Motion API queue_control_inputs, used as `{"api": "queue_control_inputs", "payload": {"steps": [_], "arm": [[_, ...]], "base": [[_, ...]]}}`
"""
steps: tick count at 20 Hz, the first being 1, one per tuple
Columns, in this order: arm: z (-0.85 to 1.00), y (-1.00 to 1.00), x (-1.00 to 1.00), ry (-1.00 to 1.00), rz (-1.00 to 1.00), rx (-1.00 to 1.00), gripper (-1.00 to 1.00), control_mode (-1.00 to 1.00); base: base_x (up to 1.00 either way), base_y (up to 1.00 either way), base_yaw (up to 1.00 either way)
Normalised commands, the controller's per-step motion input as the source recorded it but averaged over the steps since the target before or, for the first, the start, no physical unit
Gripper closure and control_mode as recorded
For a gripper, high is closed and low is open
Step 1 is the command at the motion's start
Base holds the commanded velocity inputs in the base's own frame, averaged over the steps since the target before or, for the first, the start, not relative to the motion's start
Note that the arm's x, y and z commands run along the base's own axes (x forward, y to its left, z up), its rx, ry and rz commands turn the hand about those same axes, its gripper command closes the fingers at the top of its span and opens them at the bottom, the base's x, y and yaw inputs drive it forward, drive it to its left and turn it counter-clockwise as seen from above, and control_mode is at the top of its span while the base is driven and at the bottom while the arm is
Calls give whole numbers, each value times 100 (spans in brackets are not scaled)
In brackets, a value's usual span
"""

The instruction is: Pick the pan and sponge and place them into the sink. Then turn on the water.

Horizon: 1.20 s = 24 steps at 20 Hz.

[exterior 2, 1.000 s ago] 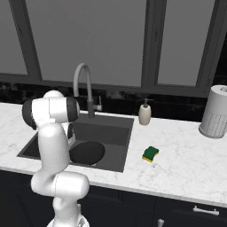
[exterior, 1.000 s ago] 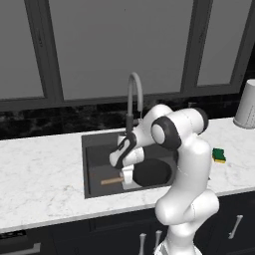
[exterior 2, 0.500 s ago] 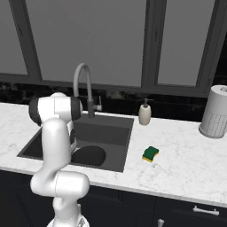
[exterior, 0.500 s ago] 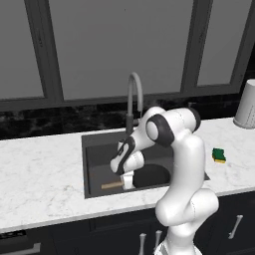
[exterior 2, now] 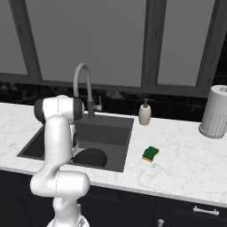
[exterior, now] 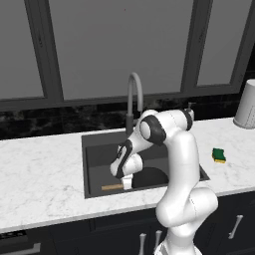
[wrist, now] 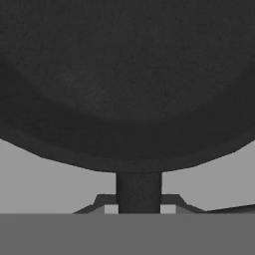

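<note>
- Jaws: drawn close on the neck of the handle, where it joins the bowl, of the round shallow black frying pan (exterior: 149, 177) with straight light-brown wooden handle; two-finger gripper (exterior: 127, 183) low inside the basin.
- Pan: bowl low in the large rectangular dark-grey recessed sink (exterior: 99, 149), handle end pointing towards the near-left corner; whether it rests on the bottom I cannot tell. Judged rigid, fairly heavy, bowl-weighted; a hold near the bowl limits droop.
- Sponge: small rectangular green-over-yellow sponge (exterior 2: 150, 154) on the white marble counter (exterior 2: 186, 168), right of the sink, well apart from the arm. Judged light, soft, compressible; best pinched across its short sides.
- Faucet: tall arched grey gooseneck faucet (exterior 2: 84, 86) behind the basin, no stream visible.
</note>
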Motion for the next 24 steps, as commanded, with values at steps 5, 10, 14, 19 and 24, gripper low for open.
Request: {"api": "queue_control_inputs", "payload": {"steps": [5,10,14,19,24], "arm": [[-34,0,27,0,0,0,100,-100],[-29,0,23,0,0,0,100,-100],[-1,0,4,0,0,0,-100,-100],[19,-5,0,0,1,0,-100,-100],[57,0,0,0,1,-1,-100,-100]], "base": [[0,0,0],[0,0,0],[0,0,0],[0,0,0],[0,0,0]]}}
